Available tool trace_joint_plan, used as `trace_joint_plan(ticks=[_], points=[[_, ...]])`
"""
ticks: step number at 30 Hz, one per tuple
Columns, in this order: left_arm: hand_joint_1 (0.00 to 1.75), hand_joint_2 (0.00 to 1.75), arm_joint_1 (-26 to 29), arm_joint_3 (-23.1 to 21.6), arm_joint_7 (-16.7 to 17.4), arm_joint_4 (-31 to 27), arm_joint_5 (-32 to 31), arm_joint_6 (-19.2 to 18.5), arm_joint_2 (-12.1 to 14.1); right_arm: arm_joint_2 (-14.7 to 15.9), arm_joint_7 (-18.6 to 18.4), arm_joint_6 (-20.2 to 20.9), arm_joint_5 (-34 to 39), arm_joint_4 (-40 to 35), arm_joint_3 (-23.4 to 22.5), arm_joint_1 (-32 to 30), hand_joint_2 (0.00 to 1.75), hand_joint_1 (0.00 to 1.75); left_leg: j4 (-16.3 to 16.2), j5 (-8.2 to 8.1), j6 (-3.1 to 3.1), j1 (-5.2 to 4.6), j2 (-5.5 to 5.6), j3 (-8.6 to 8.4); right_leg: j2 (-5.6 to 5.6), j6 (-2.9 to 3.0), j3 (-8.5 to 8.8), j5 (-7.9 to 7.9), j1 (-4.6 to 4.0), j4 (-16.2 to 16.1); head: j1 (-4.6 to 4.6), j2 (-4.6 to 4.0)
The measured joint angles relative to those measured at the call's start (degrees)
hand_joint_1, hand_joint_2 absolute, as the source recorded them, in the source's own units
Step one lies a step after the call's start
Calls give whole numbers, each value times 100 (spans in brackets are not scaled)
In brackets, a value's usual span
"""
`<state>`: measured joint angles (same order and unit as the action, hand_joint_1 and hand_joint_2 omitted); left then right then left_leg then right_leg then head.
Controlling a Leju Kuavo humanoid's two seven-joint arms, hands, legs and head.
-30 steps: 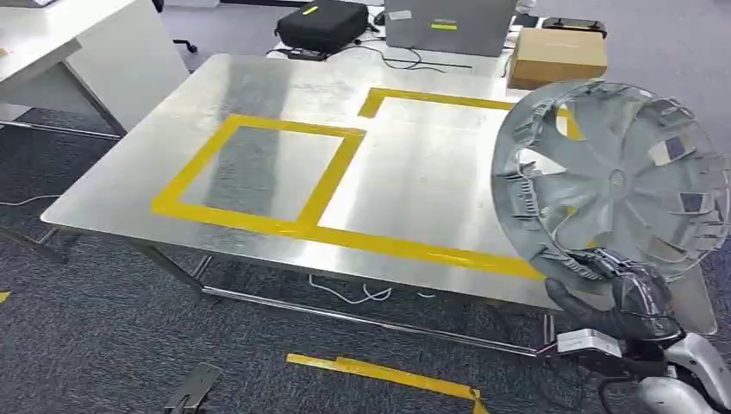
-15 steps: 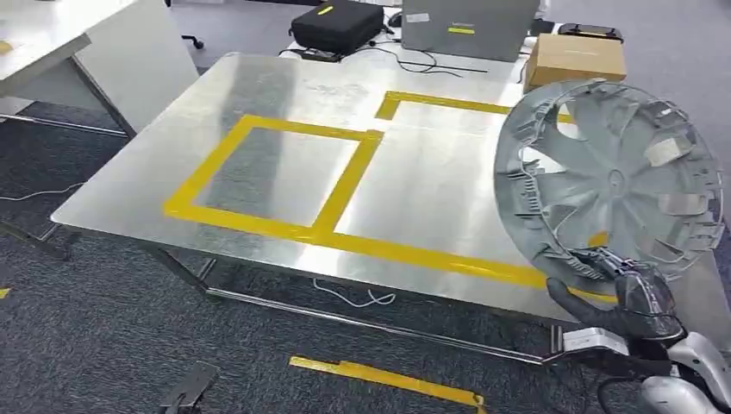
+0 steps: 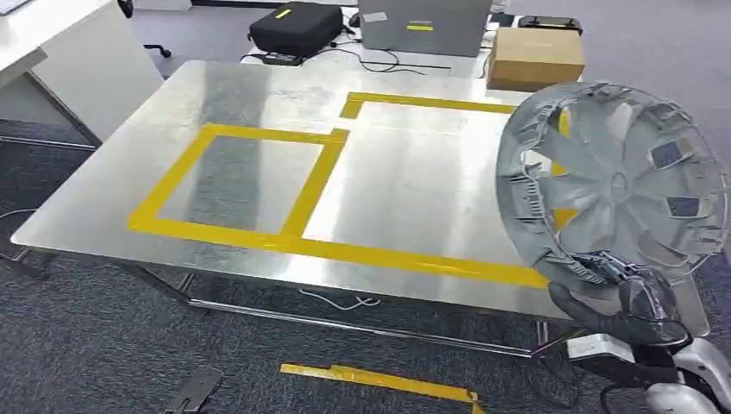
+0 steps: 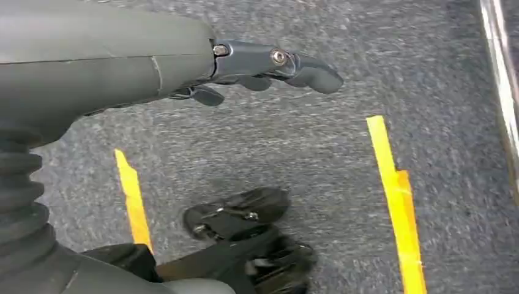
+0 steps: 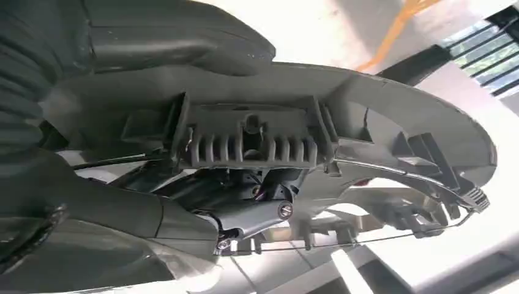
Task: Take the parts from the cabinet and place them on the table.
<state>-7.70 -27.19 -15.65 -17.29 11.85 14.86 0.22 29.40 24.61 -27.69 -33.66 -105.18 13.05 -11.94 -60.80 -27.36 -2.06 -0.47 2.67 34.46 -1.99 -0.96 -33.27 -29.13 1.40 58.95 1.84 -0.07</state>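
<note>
Right hand (image 3: 634, 297) clamped on lower rim of grey wheel cover (image 3: 614, 177), held upright above right end of metal table (image 3: 259, 86), over its yellow tape (image 3: 379, 253). Left hand (image 4: 269, 64) hanging over carpet, fingers loosely extended, holding nothing.

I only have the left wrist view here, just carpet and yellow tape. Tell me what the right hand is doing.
Observer: The right hand grips a grey wheel cover by its lower rim, holding it upright.
Operator: Report where it is relative to the table.
Observer: It is held over the near right corner of the metal table, not resting on it.
Operator: Describe the table surface.
Observer: Yellow tape marks two rectangles side by side; the cover overlaps the right one in the head view.
Operator: Confirm the left hand.
Observer: The left hand holds nothing, fingers extended above the carpet.
</note>
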Motion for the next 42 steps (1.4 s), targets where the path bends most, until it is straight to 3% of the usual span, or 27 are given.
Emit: trace_joint_plan(ticks=[4,5,6,9,10,11,12,15,16,18,20,21,22,23,25,26,27,28,30,31,32,33,35,36,38,41,42], points=[[0,175,5,-2,-24,0,0,0,9,2,7,-11,0,-50,-30,-76,175,175,181,-17,-27,-31,-86,-37,-115,-149,-41,43,19,-51,-39,0],[0,175,0,-2,-26,0,0,2,4,4,7,-9,7,-63,-37,-80,175,175,300,40,-22,37,-141,-99,-81,-165,-95,-10,28,-15,-37,0],[0,175,-8,-2,-26,0,-2,7,4,2,7,2,18,-63,-35,-52,175,175,342,50,-49,26,-169,-126,46,-175,-140,-119,3,119,-2,0],[0,175,-36,-2,22,0,-2,-11,-22,2,11,28,26,-61,-35,62,175,175,337,52,-73,7,-261,-121,151,-225,-729,-678,8,1344,0,0],[0,175,-36,-2,31,0,-4,-24,-26,2,13,31,31,-61,-35,86,175,175,331,48,-77,3,-296,-121,152,-242,-885,-734,7,1640,4,0],[0,175,-38,-2,33,0,-2,-31,-39,2,13,35,42,-61,-35,104,175,175,330,42,-76,1,-325,-130,154,-251,-882,-626,8,1605,2,0],[0,175,-46,-2,33,0,-4,-37,-42,2,13,39,50,-61,-35,116,175,175,328,33,-71,2,-352,-140,167,-260,-764,-435,9,1358,2,0],[0,175,-71,-2,33,0,-11,-55,-59,2,9,55,61,-61,-35,132,175,175,296,-1,-35,13,-395,-162,269,-259,-217,92,21,284,4,0],[0,175,-81,-2,33,0,-13,-61,-55,0,9,55,61,-55,-35,149,175,175,269,-28,3,-3,-412,-160,417,-259,-51,16,-2,-38,2,0],[0,175,-85,-2,31,0,-20,-66,-48,-2,13,52,50,-41,-35,171,175,175,217,-36,50,-47,-415,-121,330,-147,-16,55,-18,-52,-11,0],[0,175,-80,-4,31,0,-20,-66,-48,-2,11,44,24,-35,-37,163,175,175,224,-18,83,-32,-436,-133,301,-107,-32,61,-38,-38,-2,0],[0,175,-86,-4,31,0,-20,-66,-42,-2,7,44,-2,-35,-37,167,175,175,203,-61,117,-29,-438,-131,293,-65,-22,78,-5,-59,0,0],[0,175,-88,-4,31,0,-20,-66,-37,-2,0,42,-44,-35,-37,172,175,175,104,-161,166,-15,-367,-96,288,-38,-15,80,5,-60,-11,0],[0,175,-88,-4,31,0,-20,-66,-46,-2,-32,46,-98,-31,-37,178,175,175,-149,-330,198,-10,-325,5,289,0,-15,80,10,-60,-29,0],[0,175,-64,-7,33,0,-28,-68,-46,26,-101,77,-192,-28,-35,175,175,175,-1080,-778,240,20,-313,415,272,17,-18,79,6,-59,-24,0],[0,175,-40,-9,33,0,-28,-68,-42,70,-129,114,-210,-22,-41,165,175,175,-1490,-918,245,25,-313,596,257,17,-18,79,2,-58,-24,0],[0,175,-16,-9,31,0,-28,-68,-37,107,-140,142,-212,-13,-52,156,175,175,-1634,-909,242,26,-313,671,239,17,-14,79,0,-57,-24,0],[0,175,0,-9,28,0,-28,-68,-35,144,-146,218,-188,-4,-72,161,175,175,-1502,-753,224,26,-311,613,220,16,-12,79,-2,-57,-26,0],[0,175,-10,-9,28,0,-39,-68,-26,197,-157,433,-114,50,-87,257,175,175,-634,-235,145,21,-305,225,182,15,0,79,-13,-56,-24,0],[0,175,-27,-9,28,0,-55,-68,-22,223,-142,561,-55,94,-87,349,175,175,-102,10,75,1,-280,-20,167,12,8,80,-17,-57,-26,0],[0,175,-47,-9,33,0,-88,-72,-15,236,-112,690,5,166,-85,464,175,175,93,-45,28,-19,-257,-118,156,-10,-3,82,-36,-52,-15,0],[0,175,-73,-9,39,0,-125,-94,-20,258,-90,811,15,263,-79,609,175,175,203,-54,24,-20,-261,-144,126,-37,-34,90,-39,-42,-20,0],[0,175,-105,-15,81,0,-205,-116,-13,319,-53,1105,9,502,-44,918,175,175,186,-51,18,-46,-265,-105,129,-113,-63,133,-5,-69,-22,0],[0,175,-118,-15,105,0,-243,-120,-13,365,-41,1235,9,610,-15,1101,175,175,237,-17,-17,-39,-267,-112,126,-157,-54,152,-13,-97,-22,0],[0,175,-162,-20,131,-9,-291,-129,-35,439,-18,1387,9,868,59,1407,175,175,352,74,-80,10,-291,-149,167,-197,-184,-15,-9,85,-3,0],[0,175,-166,-20,133,-9,-297,-129,-37,463,-9,1416,9,1103,135,1655,175,175,349,75,-96,-4,-284,-118,168,-259,-755,-619,4,1358,2,0],[0,175,-155,-20,136,-9,-306,-138,-37,468,0,1447,5,1165,164,1708,175,175,344,75,-96,-8,-284,-118,167,-276,-896,-673,3,1645,7,0]])
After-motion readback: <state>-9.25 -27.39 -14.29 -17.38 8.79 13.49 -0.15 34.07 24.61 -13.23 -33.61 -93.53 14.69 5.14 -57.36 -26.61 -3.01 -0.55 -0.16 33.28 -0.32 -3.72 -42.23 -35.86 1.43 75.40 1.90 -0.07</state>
